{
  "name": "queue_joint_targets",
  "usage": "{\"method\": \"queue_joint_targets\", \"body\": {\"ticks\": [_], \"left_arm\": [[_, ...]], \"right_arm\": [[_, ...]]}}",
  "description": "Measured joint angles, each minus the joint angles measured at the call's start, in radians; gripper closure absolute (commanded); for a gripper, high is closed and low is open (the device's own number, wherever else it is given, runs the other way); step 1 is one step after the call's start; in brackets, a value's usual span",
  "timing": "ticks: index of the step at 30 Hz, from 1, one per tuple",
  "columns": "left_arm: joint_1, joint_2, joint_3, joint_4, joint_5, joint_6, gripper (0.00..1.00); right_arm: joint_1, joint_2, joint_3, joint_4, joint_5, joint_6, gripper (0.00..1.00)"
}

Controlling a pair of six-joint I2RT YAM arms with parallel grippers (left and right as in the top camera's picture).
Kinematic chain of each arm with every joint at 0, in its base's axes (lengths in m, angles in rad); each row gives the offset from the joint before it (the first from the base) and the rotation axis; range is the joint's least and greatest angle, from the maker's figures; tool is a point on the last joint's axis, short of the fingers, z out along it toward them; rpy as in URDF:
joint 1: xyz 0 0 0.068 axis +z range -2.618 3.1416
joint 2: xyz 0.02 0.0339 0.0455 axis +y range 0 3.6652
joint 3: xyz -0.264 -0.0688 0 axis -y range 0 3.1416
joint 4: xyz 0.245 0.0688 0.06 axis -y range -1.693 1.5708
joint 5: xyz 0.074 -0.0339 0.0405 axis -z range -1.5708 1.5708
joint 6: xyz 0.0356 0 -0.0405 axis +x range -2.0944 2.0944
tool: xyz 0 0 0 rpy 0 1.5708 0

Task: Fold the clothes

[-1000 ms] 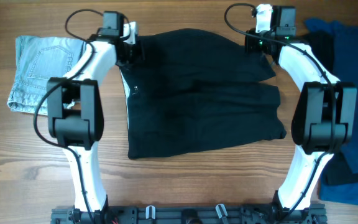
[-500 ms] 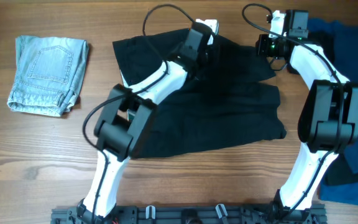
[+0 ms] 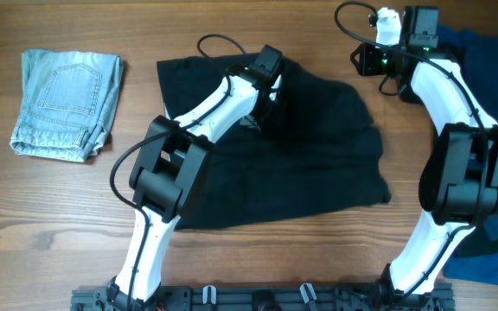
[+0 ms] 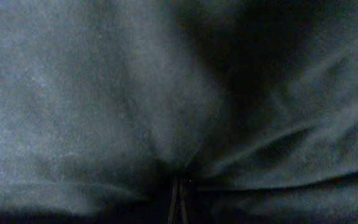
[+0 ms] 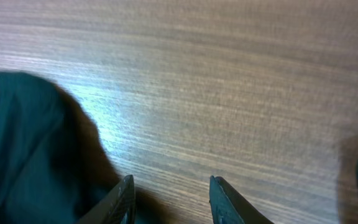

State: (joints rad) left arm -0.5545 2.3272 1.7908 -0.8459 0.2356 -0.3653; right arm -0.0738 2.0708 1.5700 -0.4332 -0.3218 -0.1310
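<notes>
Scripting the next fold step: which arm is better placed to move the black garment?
Left: the left claw is shut on the black garment; the right claw hangs open over bare table, beside it.

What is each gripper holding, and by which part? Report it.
The left gripper is shut on the clothes, pinching a fold of fabric near the middle. The right gripper stands open over the table, holding nothing.

plain black clothes (image 3: pixel 318 155); pale blue denim piece (image 3: pixel 63 104); brown wood-grain table (image 3: pixel 59 225)
</notes>
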Motion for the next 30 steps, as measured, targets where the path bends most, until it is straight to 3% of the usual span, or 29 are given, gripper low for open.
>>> {"method": "queue_joint_targets", "body": {"ticks": [6, 13, 22, 25, 30], "left_arm": [[-0.019, -0.074, -0.074, -0.149, -0.039, 0.046, 0.96], [-0.061, -0.251, -0.088, -0.053, -0.131, 0.049, 0.89], [-0.004, -0.249, -0.089, -0.026, -0.206, 0.049, 0.79], [0.074, -0.249, -0.089, -0.023, -0.211, 0.050, 0.78], [0.224, -0.249, -0.089, 0.021, -0.216, 0.050, 0.75]], "right_arm": [[0.000, -0.002, 0.000, -0.064, -0.001, -0.009, 0.62], [-0.001, -0.002, 0.002, -0.431, -0.149, -0.102, 0.61], [0.009, 0.008, -0.097, -0.303, -0.196, -0.162, 0.61], [0.032, 0.026, -0.098, -0.291, -0.202, -0.181, 0.66], [0.044, 0.072, -0.111, -0.271, -0.203, -0.186, 0.65]]}}
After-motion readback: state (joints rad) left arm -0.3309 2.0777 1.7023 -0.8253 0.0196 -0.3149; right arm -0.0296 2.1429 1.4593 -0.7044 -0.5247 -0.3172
